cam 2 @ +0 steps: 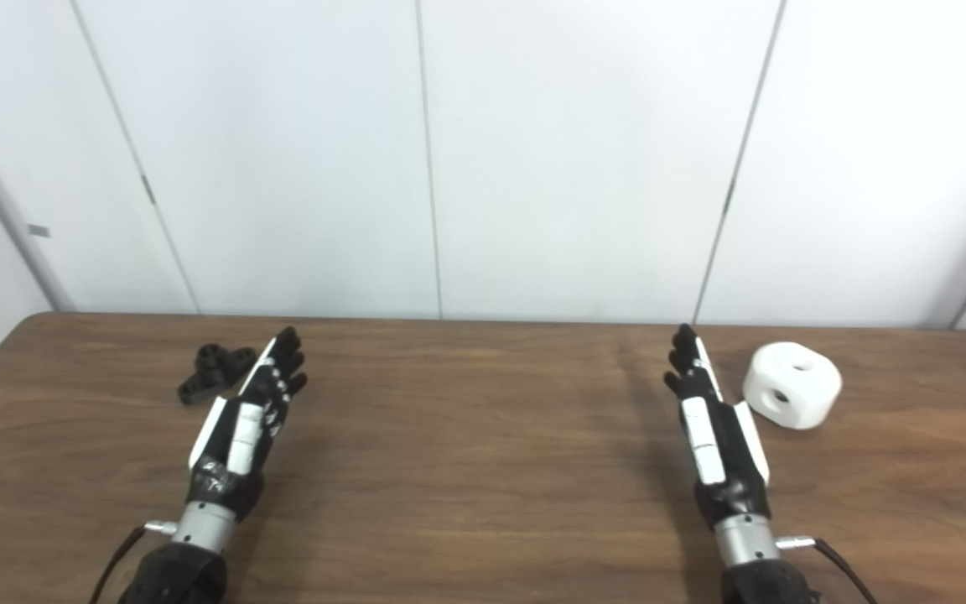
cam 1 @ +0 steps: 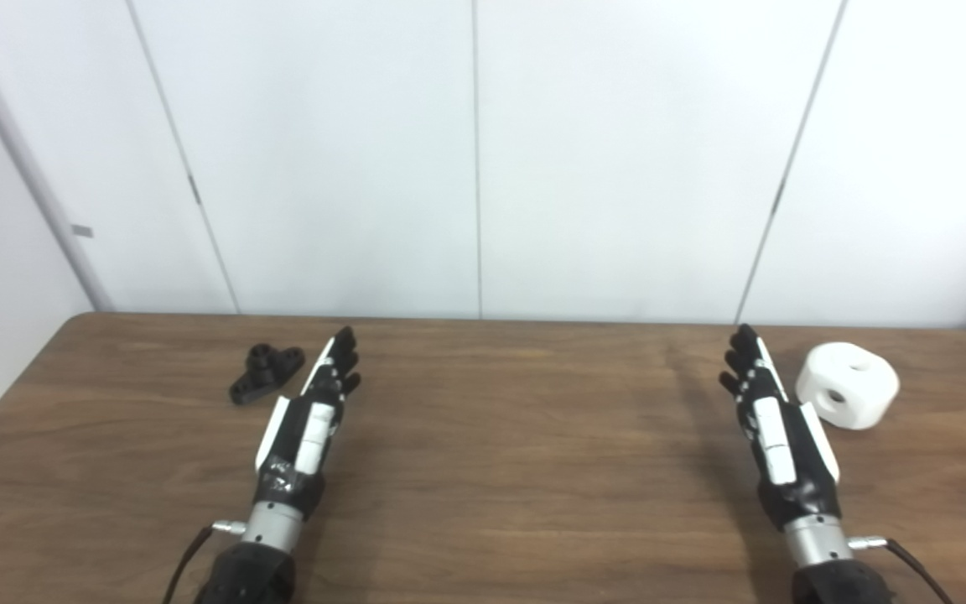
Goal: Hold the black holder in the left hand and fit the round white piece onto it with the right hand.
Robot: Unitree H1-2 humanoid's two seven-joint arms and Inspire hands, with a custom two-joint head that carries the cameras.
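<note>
The black holder (cam 1: 265, 372) lies on the brown table (cam 1: 500, 470) at the far left, just left of my left hand (cam 1: 315, 403). That hand is open, fingers stretched forward, and holds nothing. At the far right sits the round white piece (cam 1: 848, 384), a squat cylinder with a hole in its top and one in its side. My right hand (cam 1: 768, 411) is open just left of the white piece, apart from it, fingers pointing toward the wall.
White wall panels (cam 1: 475, 159) rise right behind the table's far edge. Thin cables (cam 1: 911, 562) trail from both wrists near the bottom of the picture.
</note>
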